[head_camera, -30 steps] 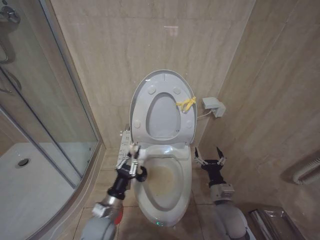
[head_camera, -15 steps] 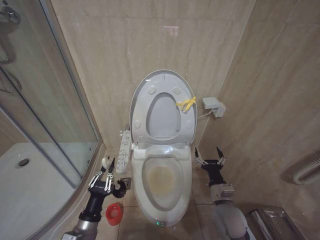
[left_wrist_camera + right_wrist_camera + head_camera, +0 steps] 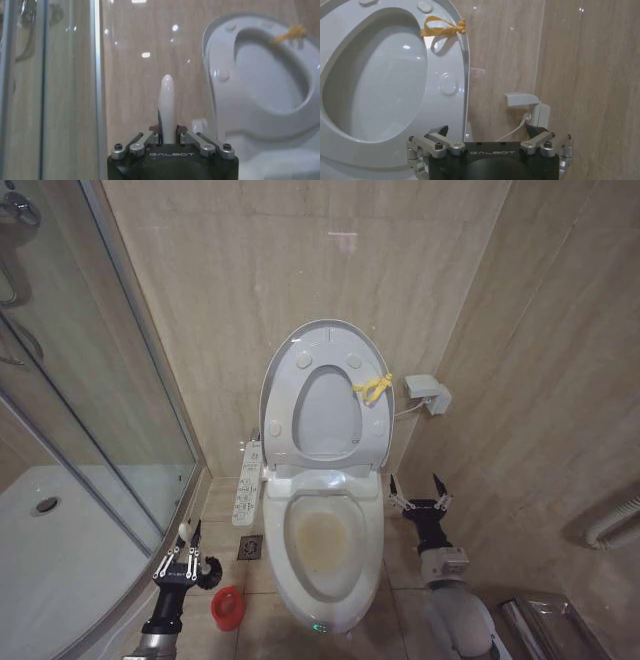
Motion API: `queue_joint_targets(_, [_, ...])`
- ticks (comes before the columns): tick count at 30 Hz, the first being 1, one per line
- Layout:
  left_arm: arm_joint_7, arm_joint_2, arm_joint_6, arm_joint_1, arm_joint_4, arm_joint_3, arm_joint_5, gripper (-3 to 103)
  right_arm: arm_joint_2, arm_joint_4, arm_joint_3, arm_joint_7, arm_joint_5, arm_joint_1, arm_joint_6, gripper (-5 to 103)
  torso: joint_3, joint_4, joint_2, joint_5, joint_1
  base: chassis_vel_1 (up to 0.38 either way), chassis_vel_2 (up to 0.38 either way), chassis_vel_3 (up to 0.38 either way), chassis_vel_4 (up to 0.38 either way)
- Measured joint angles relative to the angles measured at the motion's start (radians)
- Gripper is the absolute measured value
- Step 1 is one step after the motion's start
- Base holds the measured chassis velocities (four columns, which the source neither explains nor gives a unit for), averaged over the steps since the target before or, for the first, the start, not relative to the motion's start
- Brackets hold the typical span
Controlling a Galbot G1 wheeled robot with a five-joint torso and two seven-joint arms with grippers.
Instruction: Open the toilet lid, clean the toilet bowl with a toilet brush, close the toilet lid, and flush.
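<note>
The toilet lid (image 3: 326, 416) stands raised against the wall with the seat ring up in front of it and a yellow tie (image 3: 372, 387) at its edge. Below it the toilet bowl (image 3: 322, 540) lies uncovered, brownish stains inside. My left gripper (image 3: 186, 563) is low beside the shower, left of the bowl, shut on the toilet brush (image 3: 208, 572). In the left wrist view its white handle (image 3: 166, 107) rises between the fingers of that gripper (image 3: 167, 137). The red holder cup (image 3: 228, 607) sits on the floor just right of it. My right gripper (image 3: 418, 490) (image 3: 487, 131) waits open right of the bowl.
A glass shower enclosure (image 3: 100, 410) and its white tray (image 3: 60, 550) fill the left side. A control panel (image 3: 247, 485) hangs by the bowl's left rim, with a floor drain (image 3: 250, 547) below. A wall box (image 3: 427, 393) sits right of the lid.
My left gripper has carried the brush from the bowl's left rim leftward and down toward the floor, ending beside the red holder cup. The right arm has stayed still.
</note>
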Motion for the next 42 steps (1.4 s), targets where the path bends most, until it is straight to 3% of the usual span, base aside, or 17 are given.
queue_joint_targets(4, [0.013,0.001,-0.014,-0.051,0.092,0.041,-0.045,19,0.0,0.0,0.0,0.0,0.0,0.0,0.0,100,0.0,0.0,0.0,0.0,0.0,0.0,0.0,0.0,0.0])
queue_joint_targets(24, [0.06,-0.006,-0.08,-0.241,0.49,0.136,-0.086,19,0.0,0.0,0.0,0.0,0.0,0.0,0.0,100,0.0,0.0,0.0,0.0001,0.0,0.0,0.0,0.0,0.0])
queue_joint_targets(42, [0.083,-0.007,-0.084,-0.367,0.681,0.167,-0.088,19,0.0,0.0,0.0,0.0,0.0,0.0,0.0,100,0.0,0.0001,0.0,0.0002,0.0,0.0,0.0,0.0,0.0])
